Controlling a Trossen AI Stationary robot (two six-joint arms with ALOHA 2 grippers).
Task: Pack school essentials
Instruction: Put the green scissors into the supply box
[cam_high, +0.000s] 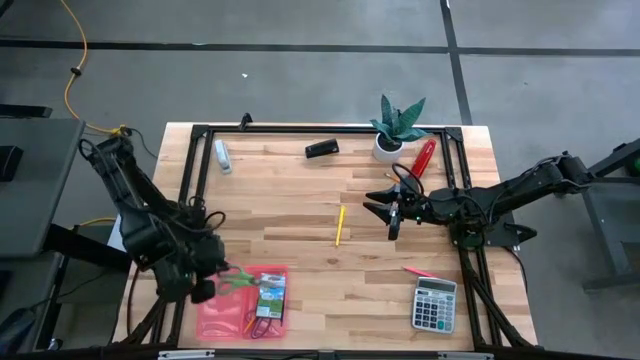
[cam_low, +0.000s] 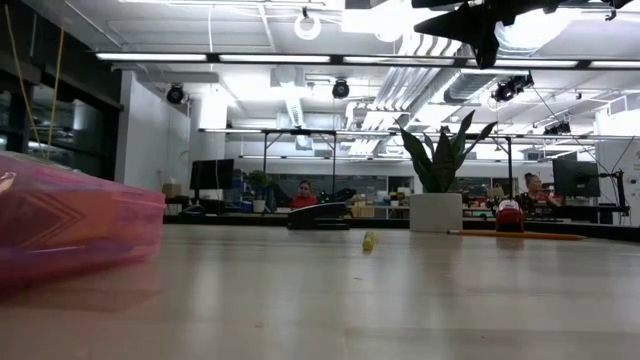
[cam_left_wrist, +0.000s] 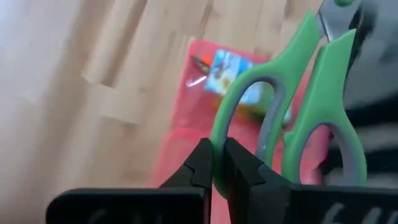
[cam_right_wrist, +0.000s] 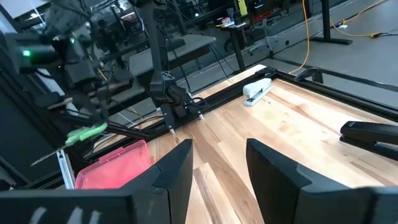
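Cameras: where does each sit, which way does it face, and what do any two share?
High: overhead, straight down; both arms, pink case.
Low: table height, facing the room; plant pot, an arm's underside at the top.
Left wrist: left gripper shut on green scissors above the case.
Right wrist: past the open right gripper toward the left arm.
Shared: yellow pencil in high and low views.
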